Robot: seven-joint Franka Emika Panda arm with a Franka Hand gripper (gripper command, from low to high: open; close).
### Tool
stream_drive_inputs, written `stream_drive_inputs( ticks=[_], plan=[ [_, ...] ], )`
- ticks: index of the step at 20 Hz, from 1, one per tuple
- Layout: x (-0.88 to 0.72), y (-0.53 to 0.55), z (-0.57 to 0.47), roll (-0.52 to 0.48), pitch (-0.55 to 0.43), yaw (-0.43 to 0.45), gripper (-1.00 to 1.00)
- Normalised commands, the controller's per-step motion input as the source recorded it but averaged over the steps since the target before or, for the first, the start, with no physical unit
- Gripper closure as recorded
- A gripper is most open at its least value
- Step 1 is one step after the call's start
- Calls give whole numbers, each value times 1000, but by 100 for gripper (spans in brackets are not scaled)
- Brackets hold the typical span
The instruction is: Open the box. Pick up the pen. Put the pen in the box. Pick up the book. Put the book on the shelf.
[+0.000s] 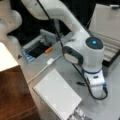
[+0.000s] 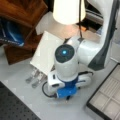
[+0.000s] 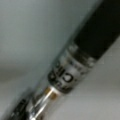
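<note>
Gripper (image 1: pixel 96 87) low over grey desk (image 1: pixel 112 105) beside thin black pen (image 1: pixel 80 83); jaw state unreadable. Grey metal box (image 1: pixel 110 37) lid open.

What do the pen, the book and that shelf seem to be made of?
The pen: likely glossy black plastic with a shiny metal band, judging by its glints. The book: matte white paper or card. The shelf: dark wood, showing reddish-brown grain. The end effector is visible below the wrist.
</note>
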Motion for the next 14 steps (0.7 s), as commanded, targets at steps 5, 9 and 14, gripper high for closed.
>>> stream_drive_inputs(
  ticks=[5,9,14],
  plan=[
    [-90,14,-111,-48,-150,-19,100],
    [-86,8,-126,-70,-152,-18,100],
    [-88,8,-108,-96,-167,-22,100]
  ],
)
